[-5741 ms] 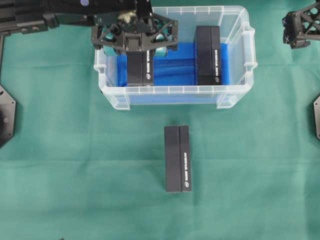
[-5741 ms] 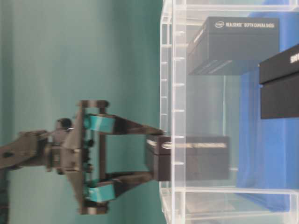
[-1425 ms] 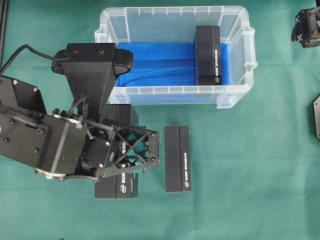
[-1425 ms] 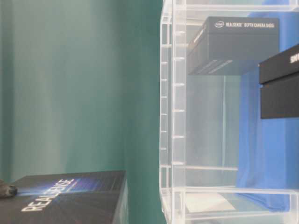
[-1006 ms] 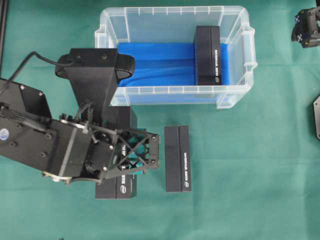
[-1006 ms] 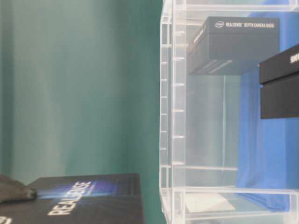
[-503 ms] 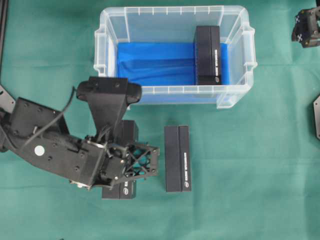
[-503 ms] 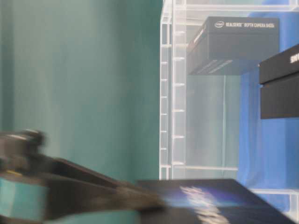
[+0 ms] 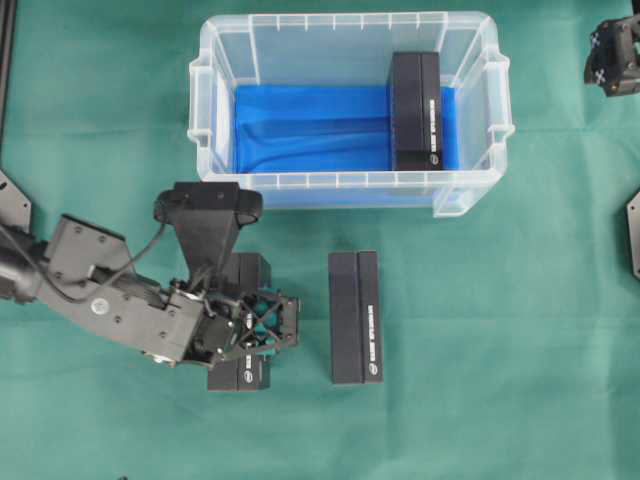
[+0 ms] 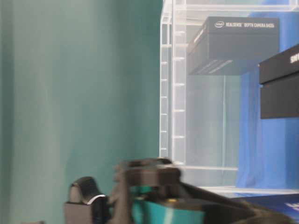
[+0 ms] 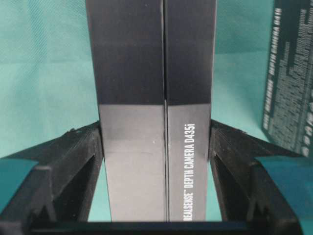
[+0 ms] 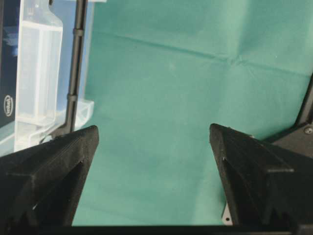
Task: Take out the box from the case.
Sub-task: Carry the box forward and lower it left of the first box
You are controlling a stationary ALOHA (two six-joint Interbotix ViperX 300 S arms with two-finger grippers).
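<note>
Lowered since previous frame: left hand [image 9: 262, 325] with black box [image 9: 243, 375], now just above bench [image 9: 500, 350] beside second box [image 9: 355, 317], outside case [image 9: 350, 110]. Fingers clamp box sides. Right hand [image 12: 154, 181] wide open, empty, near far right corner.

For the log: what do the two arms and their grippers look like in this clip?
Both are matte black. The left gripper has an open lattice frame, teal pads on its fingers, a boxy black wrist camera housing, a loose black cable and a small white round sticker on the arm. The right gripper shows wedge-shaped, layered-textured black fingers.
</note>
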